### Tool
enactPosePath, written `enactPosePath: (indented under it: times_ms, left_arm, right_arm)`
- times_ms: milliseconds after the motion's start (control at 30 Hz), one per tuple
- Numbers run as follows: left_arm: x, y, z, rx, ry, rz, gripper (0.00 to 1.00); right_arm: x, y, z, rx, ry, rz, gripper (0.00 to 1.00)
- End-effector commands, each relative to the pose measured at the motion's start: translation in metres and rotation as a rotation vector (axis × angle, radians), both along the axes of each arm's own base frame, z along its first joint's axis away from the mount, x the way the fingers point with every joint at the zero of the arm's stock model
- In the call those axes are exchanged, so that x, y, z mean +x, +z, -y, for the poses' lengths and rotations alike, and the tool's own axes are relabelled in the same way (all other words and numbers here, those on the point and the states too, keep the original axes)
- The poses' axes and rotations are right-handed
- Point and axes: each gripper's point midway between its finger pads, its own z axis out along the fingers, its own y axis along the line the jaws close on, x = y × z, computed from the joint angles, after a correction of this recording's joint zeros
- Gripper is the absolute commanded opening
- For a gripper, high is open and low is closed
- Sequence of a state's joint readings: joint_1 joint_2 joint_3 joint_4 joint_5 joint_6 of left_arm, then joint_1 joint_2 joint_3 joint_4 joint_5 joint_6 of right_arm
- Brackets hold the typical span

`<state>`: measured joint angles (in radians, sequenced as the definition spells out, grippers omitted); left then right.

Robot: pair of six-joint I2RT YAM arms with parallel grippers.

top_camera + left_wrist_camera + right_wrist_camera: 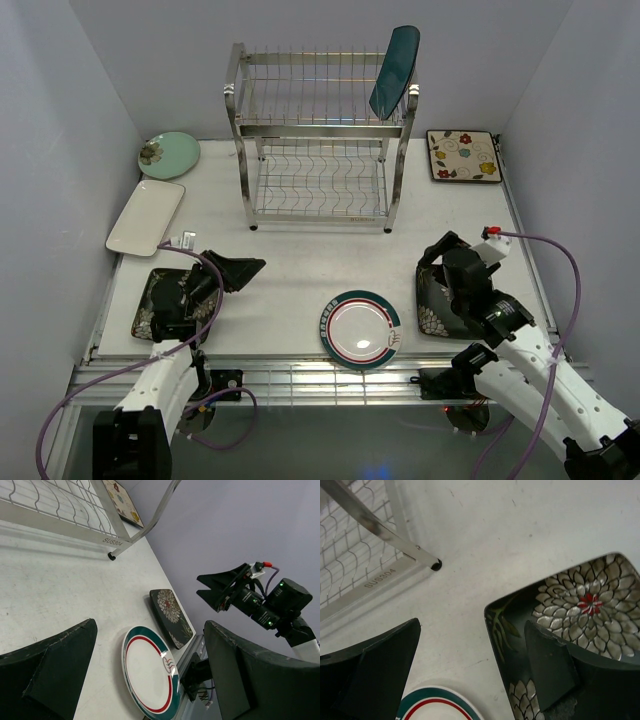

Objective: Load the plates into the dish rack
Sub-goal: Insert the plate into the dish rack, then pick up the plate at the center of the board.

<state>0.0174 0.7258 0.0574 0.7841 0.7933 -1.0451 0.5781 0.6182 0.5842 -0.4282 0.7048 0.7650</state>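
The steel dish rack (320, 140) stands at the back centre, with a plain teal plate (395, 72) upright in its top tier. My right gripper (440, 262) is open over the left edge of a dark floral square plate (432, 305). In the right wrist view (472, 630) one finger hangs over that plate (580, 600) and the other over bare table. My left gripper (235, 272) is open and empty, just right of the second dark floral plate (160, 300). The round teal-rimmed plate (360, 328) lies at the front centre and shows between the left fingers (150, 672).
A pale green round plate (169, 154) and a white rectangular plate (146, 216) lie at the far left. A cream flowered square plate (464, 156) lies at the back right. White walls close both sides. The rack's front foot (436, 566) is near the right gripper.
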Motion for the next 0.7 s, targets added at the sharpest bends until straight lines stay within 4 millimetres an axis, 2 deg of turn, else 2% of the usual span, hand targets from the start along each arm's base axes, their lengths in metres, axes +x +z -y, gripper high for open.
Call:
enactPosePath:
  times_ms: [0,133,433,633,667]
  left_arm:
    - [0.001,0.014,0.001,0.001,-0.003,0.039,0.98]
    - [-0.001,0.017,0.002,0.009,-0.014,0.055,0.98]
    - [0.0,0.016,0.004,0.011,-0.037,0.036,0.98]
    - [-0.001,0.016,0.006,0.01,-0.053,0.032,0.98]
    - [-0.001,0.017,0.005,0.011,-0.05,0.036,0.98]
  right_arm:
    - [-0.016,-0.039,0.008,0.145,-0.162,-0.103,0.9]
    - [-0.028,-0.065,0.005,0.19,-0.189,-0.203,0.91]
    - [-0.039,-0.081,0.028,0.131,-0.26,-0.187,0.91]
    - [-0.046,-0.097,0.031,0.117,-0.292,-0.259,0.92]
    - [-0.046,-0.095,0.029,0.123,-0.292,-0.263,0.92]
